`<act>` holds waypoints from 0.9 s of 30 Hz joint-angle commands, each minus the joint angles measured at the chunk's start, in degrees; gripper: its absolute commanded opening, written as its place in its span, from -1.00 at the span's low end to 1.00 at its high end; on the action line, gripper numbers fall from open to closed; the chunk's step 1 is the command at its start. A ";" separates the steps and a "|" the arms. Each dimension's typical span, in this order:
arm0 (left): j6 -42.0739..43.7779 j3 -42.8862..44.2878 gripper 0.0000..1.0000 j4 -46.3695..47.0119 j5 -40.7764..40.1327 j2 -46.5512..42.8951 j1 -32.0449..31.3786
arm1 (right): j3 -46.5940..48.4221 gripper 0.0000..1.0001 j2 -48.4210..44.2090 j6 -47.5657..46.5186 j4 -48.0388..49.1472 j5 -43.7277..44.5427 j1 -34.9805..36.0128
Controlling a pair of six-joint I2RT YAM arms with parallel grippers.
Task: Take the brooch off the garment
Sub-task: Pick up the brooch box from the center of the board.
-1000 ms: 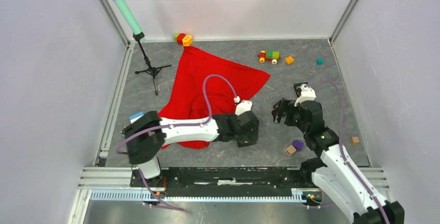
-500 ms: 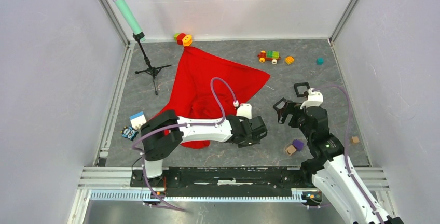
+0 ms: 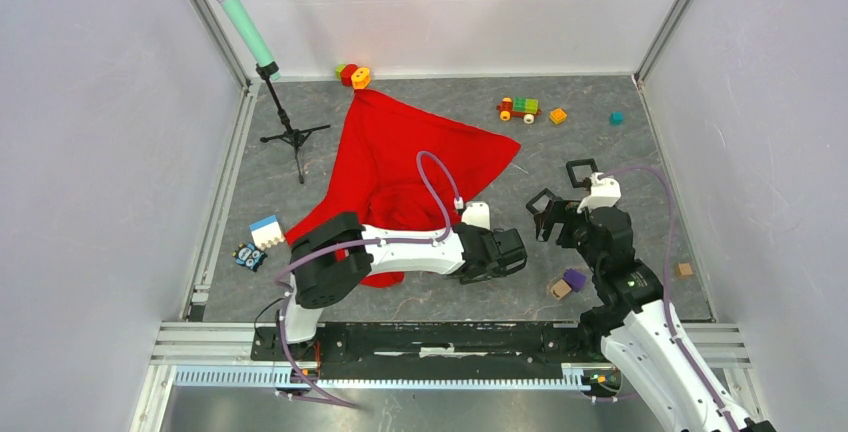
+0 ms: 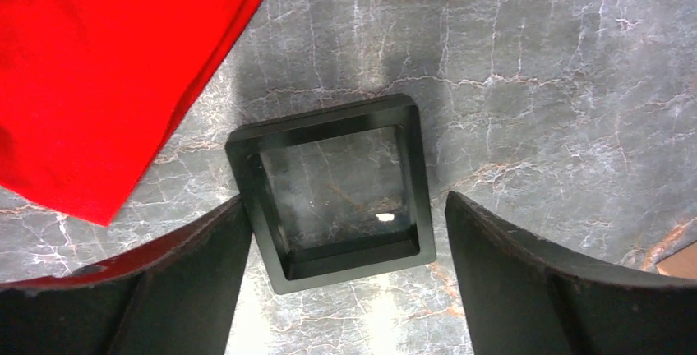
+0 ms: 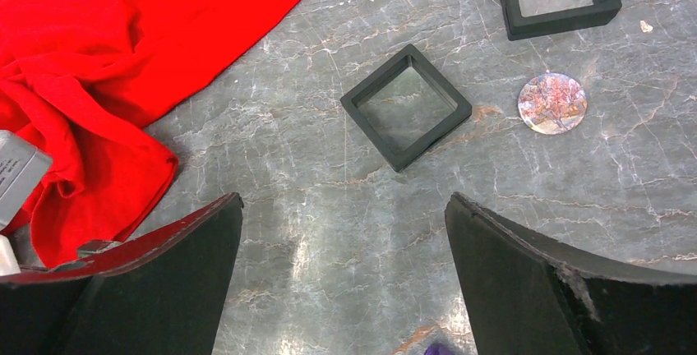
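Left gripper (image 4: 345,207), jaws wide and empty, hangs straight above the black tray (image 4: 329,121), while a round patterned disc, apparently the brooch (image 4: 384,217), lies beside another tray, clear of the garment (image 4: 107,67); right gripper (image 5: 343,199), likewise open, stands farther off.

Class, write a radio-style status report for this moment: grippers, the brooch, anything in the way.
Left gripper open over black tray. Right gripper open, empty. Likely brooch: round patterned disc beside another tray, off garment. Nothing blocking.
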 commanded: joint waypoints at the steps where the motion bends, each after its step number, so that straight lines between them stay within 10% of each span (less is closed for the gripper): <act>1: -4.80 0.87 0.70 -2.42 -3.28 0.67 -0.39 | -0.04 0.96 -0.44 -1.53 1.50 -1.17 -0.27; 6: 3.61 -5.66 0.28 7.48 -1.61 -6.18 0.10 | -0.65 0.96 0.44 -3.72 2.04 -7.11 -0.26; 13: 16.09 -29.47 0.16 43.02 23.32 -24.55 7.68 | -3.82 0.90 3.20 -4.87 5.40 -25.58 -0.35; 21: 18.31 -43.37 0.02 61.19 37.34 -37.77 13.49 | -16.30 0.95 3.08 14.13 37.32 -51.69 -0.44; 27: 17.78 -46.58 -0.15 69.13 44.14 -40.54 15.07 | -18.34 0.88 -0.35 21.63 46.65 -51.57 -0.44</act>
